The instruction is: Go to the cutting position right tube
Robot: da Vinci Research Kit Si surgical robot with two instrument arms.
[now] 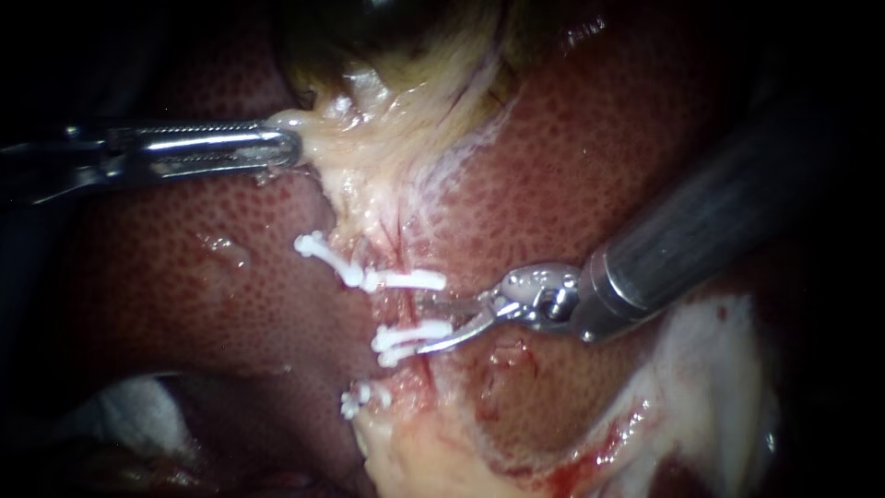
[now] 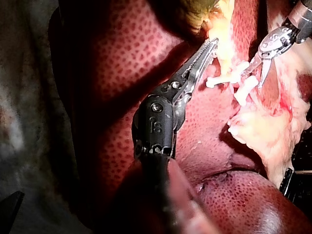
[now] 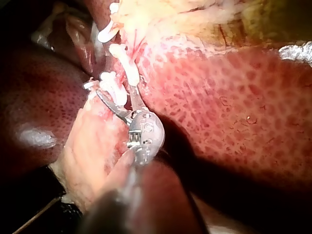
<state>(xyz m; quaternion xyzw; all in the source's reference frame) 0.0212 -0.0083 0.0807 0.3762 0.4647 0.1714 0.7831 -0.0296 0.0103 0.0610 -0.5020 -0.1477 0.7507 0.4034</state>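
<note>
- The tube runs down the middle of the endoscope frame as a reddish strand over the liver. We cannot tell from here whether it is the right one of two.
- Our right instrument enters from the right edge. Its blade jaws are open at the stretch between the upper clip and the middle clip, and the lower blade lies along the middle clip. We judge it at or very near the cutting place, since a cut between clips leaves both ends sealed.
- A third clip sits lower on the strand.
- Our left instrument comes from the left edge with its jaws closed on pale tissue under the gallbladder. It is probably there to hold the tube taut.
- The liver is wet and mottled red, all beyond it is dark, and no bench shows.
</note>
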